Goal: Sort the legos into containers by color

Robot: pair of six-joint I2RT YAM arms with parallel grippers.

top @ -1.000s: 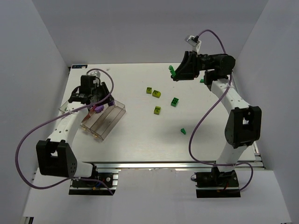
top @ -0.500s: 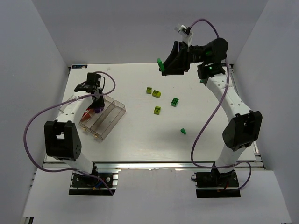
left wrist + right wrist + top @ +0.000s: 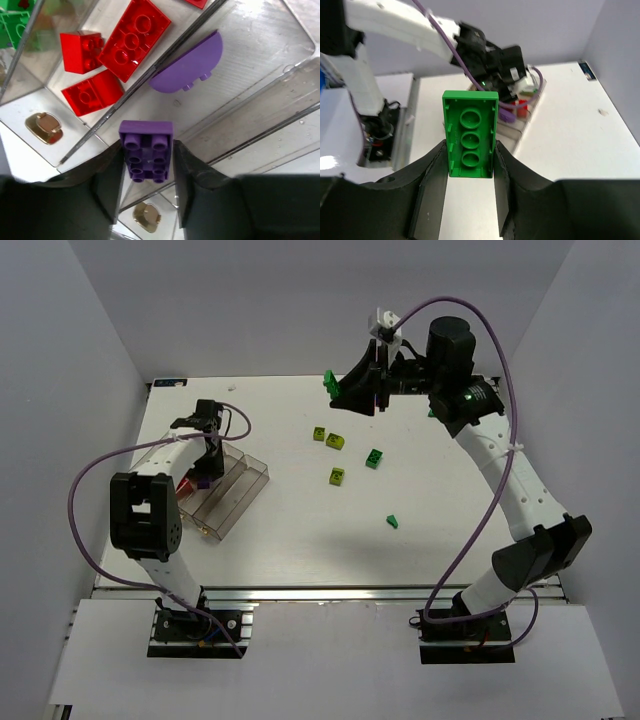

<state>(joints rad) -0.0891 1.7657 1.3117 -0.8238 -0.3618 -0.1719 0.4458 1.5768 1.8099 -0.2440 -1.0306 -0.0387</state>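
Top view: the right hand (image 3: 336, 392) hangs high over the counter's (image 3: 300, 550) far edge, closed on a green brick (image 3: 331, 386). The left hand (image 3: 207, 472) is over the tray (image 3: 238, 502). Loose bricks (image 3: 337, 476) lie mid-counter.

Left wrist: the fingers clamp a purple brick (image 3: 146, 149) above a tray lane holding a purple half-round (image 3: 187, 70). Red bricks (image 3: 132, 37) lie in the next lane.

Right wrist: the green brick is pinched between the fingers, underside showing.

open table (image 3: 300, 530) beside tray (image 3: 245, 495), thin dividers (image 3: 135, 90)

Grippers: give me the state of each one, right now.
Left gripper: closed on a purple brick.
Right gripper: closed on a green brick.
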